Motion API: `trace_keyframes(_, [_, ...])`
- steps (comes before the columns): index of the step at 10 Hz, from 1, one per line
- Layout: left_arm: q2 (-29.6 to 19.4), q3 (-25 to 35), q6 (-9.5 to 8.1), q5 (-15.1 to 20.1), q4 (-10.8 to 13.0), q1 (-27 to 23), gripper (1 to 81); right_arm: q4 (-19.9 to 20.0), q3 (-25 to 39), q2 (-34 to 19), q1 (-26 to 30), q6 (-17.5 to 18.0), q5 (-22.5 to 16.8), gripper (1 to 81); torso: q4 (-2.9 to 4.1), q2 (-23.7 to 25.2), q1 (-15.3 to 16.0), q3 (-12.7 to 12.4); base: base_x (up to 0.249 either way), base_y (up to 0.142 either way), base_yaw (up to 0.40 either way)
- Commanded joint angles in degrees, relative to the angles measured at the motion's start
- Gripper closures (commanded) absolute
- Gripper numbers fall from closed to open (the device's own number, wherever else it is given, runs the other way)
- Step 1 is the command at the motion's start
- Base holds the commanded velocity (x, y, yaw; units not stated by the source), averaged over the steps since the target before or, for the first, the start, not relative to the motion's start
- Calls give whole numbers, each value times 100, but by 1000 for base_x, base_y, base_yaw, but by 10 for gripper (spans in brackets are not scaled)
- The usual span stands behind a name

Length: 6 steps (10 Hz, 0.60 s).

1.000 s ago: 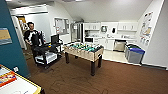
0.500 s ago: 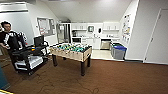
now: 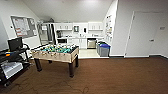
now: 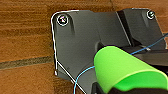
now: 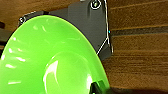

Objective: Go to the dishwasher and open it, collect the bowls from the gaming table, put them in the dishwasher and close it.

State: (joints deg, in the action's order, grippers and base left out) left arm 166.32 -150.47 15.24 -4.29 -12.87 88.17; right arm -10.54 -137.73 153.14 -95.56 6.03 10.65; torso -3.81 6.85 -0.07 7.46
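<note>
The dishwasher [image 3: 91,43], a steel-fronted unit, sits shut under the white counter in the kitchen nook at the far end of the room. A bright green bowl [image 4: 125,70] hangs over the brown floor in the left wrist view, with my left gripper [image 4: 120,89] shut on its rim. The right wrist view has the same green bowl [image 5: 50,62], wide and shallow with its hollow facing the camera. My right gripper [image 5: 97,87] is shut on its edge. The gaming table is out of view.
A table-football table [image 3: 56,53] stands left of centre on the brown floor. A black cart [image 3: 12,62] with a monitor is at the left wall. Blue-lidded bins [image 3: 103,49] stand by the kitchen's right corner, and a white door [image 3: 142,35] is on the right.
The camera has swung right. The table-football table and the cart slid left in the picture, the person left it, and the kitchen nook came to the centre.
</note>
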Motion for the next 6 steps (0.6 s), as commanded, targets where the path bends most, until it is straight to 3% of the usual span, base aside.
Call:
trace_keyframes(1, [-63, 0, 49, 315, -5, -261, 811, 0, -7, -202, 182, 21, -248, 811, 0, 0, 7, 0, 0, 0, -400])
trace_keyframes(4, [-37, 0, 32, 306, -13, -261, 811, -9, -7, -193, 191, 21, -248, 811, 0, 0, 7, 0, 0, 0, -349])
trace_keyframes(6, [-28, 0, 23, 306, -14, -261, 811, -18, -7, -185, 199, 21, -248, 811, 0, 0, 7, 2, 0, 0, -112])
